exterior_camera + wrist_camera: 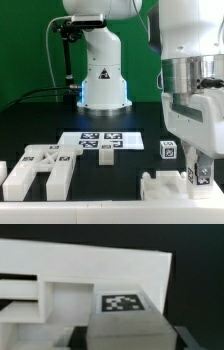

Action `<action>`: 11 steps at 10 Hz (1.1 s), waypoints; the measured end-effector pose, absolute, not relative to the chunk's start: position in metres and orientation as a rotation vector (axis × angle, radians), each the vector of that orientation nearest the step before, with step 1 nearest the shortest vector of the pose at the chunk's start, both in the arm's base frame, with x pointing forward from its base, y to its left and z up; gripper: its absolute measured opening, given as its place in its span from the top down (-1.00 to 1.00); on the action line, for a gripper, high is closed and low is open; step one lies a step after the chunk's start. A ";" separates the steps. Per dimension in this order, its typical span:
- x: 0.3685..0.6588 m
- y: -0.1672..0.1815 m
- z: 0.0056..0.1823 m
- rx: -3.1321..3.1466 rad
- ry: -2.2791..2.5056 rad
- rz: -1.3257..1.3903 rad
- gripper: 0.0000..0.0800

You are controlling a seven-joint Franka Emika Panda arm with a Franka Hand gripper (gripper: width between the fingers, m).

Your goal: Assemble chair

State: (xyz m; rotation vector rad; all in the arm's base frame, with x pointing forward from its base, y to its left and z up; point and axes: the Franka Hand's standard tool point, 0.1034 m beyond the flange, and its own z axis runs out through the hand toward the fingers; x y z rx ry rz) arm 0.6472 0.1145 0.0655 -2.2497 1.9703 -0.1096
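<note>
My gripper (198, 176) hangs at the exterior view's right, partly open around a chunky white post (199, 172) with a black-and-white tag. In the wrist view the post (125, 328) sits between my dark fingers (186, 338), its tag facing the camera. Just under it lies a large white chair part (163, 188) with slots; in the wrist view that part (90, 263) fills much of the frame behind the post. Whether the post touches it I cannot tell. Two more white slotted chair pieces (40, 168) lie at the exterior view's left. A small tagged white post (168, 150) stands behind my gripper.
The marker board (100, 141) lies flat in the middle of the black table. The robot's white base (102, 75) stands behind it, with a black cable (63, 60) at its side and a green wall behind.
</note>
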 end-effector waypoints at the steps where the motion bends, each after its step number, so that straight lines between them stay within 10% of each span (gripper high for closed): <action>1: 0.647 0.115 0.065 -2.260 1.960 -0.110 0.11; 2: 0.646 0.120 0.065 -2.356 1.849 -0.117 -0.42; 4: 0.650 0.119 0.068 -2.711 1.298 -0.171 -0.57; 11: 0.653 0.119 0.066 -3.037 0.410 -0.247 -0.62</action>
